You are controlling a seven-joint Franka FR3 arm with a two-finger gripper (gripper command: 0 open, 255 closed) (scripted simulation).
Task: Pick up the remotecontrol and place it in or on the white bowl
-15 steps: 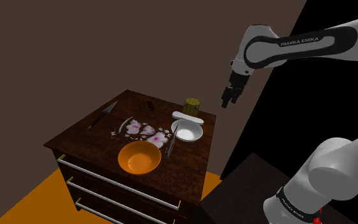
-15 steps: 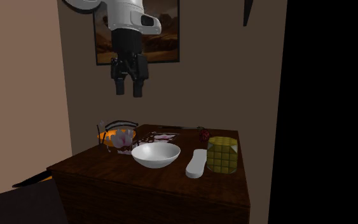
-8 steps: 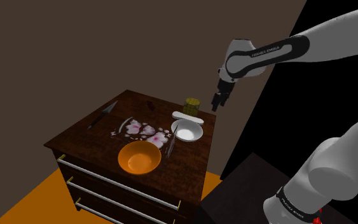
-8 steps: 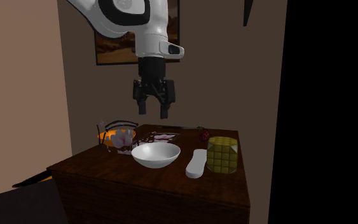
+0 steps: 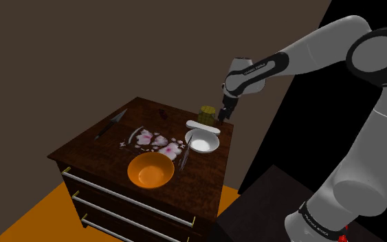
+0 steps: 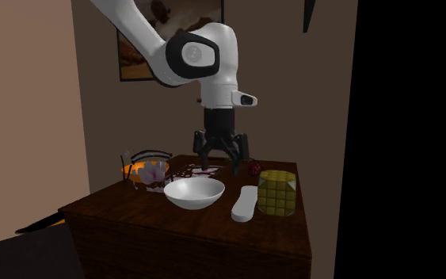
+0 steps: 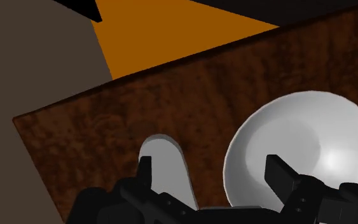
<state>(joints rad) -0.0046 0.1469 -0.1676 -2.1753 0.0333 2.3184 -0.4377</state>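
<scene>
**Descent toward remote**

End effector [image 6: 218, 162] spread wide, empty. It dropped from high above desk [image 5: 89, 152] in the last sec, now low over remote [image 6: 245, 204], which lies just beside white bowl [image 6: 194, 193]. Not centred yet — approach phase, grasp pending.

On the dresser top [image 5: 92, 148] you have the remote control [image 5: 203, 126] lying between the bowl [image 5: 203, 142] and the cup [image 5: 207, 112], just beside both. A second bowl [image 5: 150, 170] sits nearer the drawer-front edge. A knife [image 5: 111, 124] lies well apart, at the shoulder view's left. The gripper [image 5: 223, 117] hangs above the remote control and the bowl.
</scene>
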